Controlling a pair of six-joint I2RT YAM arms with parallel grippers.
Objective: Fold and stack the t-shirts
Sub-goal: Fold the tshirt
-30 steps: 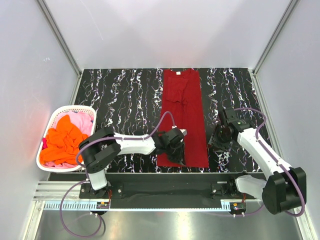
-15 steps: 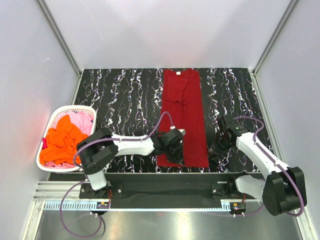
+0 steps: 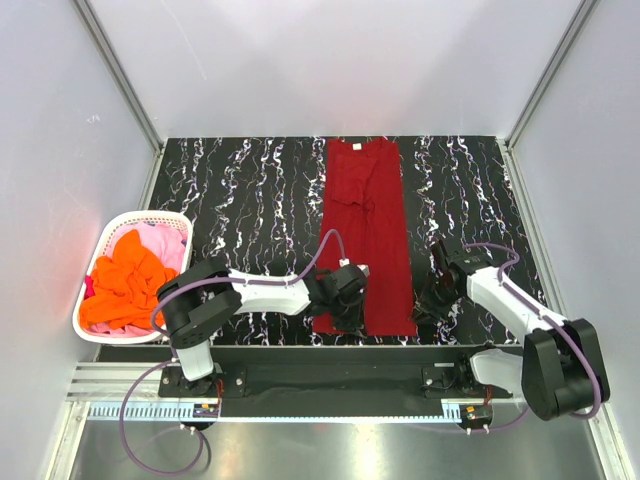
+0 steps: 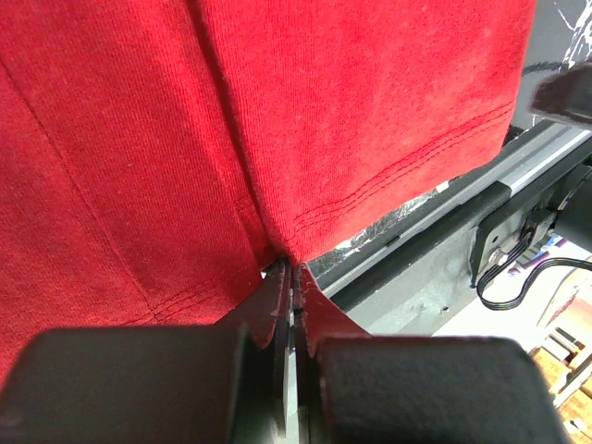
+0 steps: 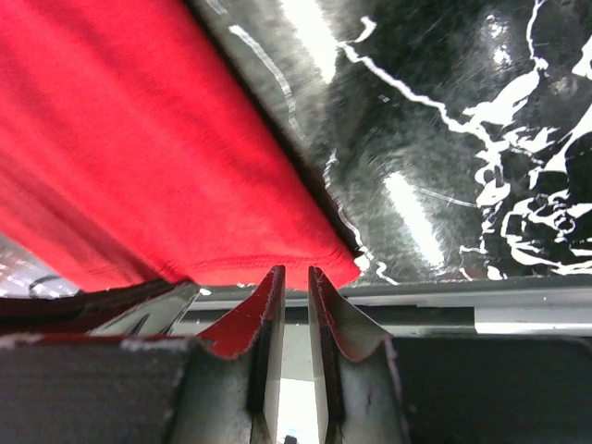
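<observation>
Right now the dark red t-shirt (image 3: 365, 220) lies flat on the black marbled table (image 3: 240, 200) as one long narrow strip, collar at the far end and hem at the near edge.

Your left gripper (image 4: 292, 270) is at the middle of the hem. In the left wrist view its jaws are pressed together with a pinch of the hem caught at the very tips. From above you cannot check this, because the gripper's own body covers that spot.

Your right gripper (image 5: 289, 273) sits low at the hem's near right corner. Its jaws stand a narrow slit apart, and through the slit you see only the pale metal rail (image 5: 444, 296) at the table's edge. The hem runs right across the tips, but you cannot tell whether any cloth has entered the gap. In the top view the fingertips are tucked under the wrist and hard to make out.

Off to the left, beside the table, the white basket (image 3: 150, 216) holds a crumpled orange t-shirt (image 3: 125, 280) heaped over a pink t-shirt (image 3: 165, 240). They lie in a pile, so you cannot count how many pieces are underneath.
</observation>
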